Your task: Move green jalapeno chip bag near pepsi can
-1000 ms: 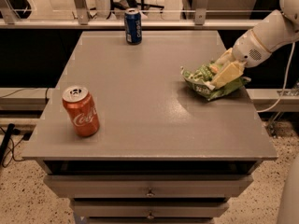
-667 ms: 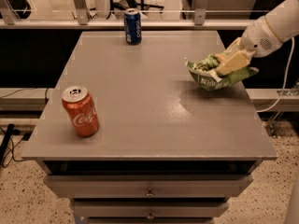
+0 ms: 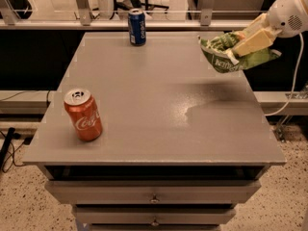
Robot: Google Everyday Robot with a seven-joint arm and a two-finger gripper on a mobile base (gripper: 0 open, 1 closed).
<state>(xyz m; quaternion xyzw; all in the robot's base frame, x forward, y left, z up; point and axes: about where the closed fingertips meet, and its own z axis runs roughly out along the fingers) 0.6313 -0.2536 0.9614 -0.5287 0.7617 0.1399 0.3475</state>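
Note:
The green jalapeno chip bag (image 3: 226, 57) is crumpled light green with a white label, and hangs in the air above the table's right edge. My gripper (image 3: 248, 41) comes in from the upper right and is shut on the bag, its pale fingers (image 3: 255, 38) pressed across the bag's top. The pepsi can (image 3: 137, 27) stands upright at the far edge of the table, left of the bag and well apart from it.
An orange-red Coca-Cola can (image 3: 84, 114) stands upright near the table's front left. The grey table (image 3: 159, 109) has drawers below its front edge. A rail and chair legs lie behind the far edge. A white cable hangs at the right.
The gripper has lifted the chip bag off the table's right side, and it now hangs higher and farther back. The cans have not moved.

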